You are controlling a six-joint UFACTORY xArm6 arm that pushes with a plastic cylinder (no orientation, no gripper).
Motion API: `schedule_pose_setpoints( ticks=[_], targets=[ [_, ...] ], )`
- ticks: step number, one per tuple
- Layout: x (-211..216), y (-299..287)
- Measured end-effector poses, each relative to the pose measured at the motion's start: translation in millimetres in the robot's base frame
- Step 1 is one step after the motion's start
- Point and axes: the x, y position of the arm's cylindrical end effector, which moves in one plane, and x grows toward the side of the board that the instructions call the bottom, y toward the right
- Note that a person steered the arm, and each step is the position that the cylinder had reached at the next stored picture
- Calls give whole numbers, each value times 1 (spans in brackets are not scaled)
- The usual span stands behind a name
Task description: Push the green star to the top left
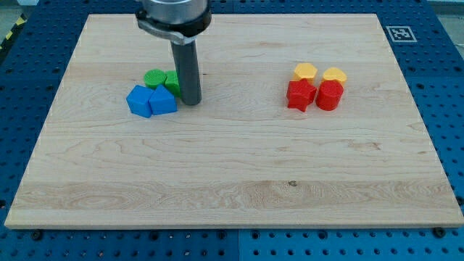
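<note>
My tip (191, 101) rests on the wooden board (232, 167), left of centre. It touches the right side of a green block (172, 82), partly hidden by the rod; its shape is hard to make out. A second green block (154, 78), roundish, sits just to that block's left. I cannot tell which of the two is the star. Two blue blocks (139, 100) (163, 102) lie side by side just below the green ones, left of my tip.
On the view's right, two yellow blocks (305, 71) (334, 75) sit above a red star-like block (300, 94) and a red block (328, 95). A marker tag (398, 32) sits off the board's top right corner.
</note>
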Motion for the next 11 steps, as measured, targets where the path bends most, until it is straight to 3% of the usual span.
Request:
schedule_pose_setpoints(
  ticks=[4,6,8,11],
  targets=[
    [-43,-4],
    [-27,6],
    [-36,-44],
    [-42,-53]
  ],
)
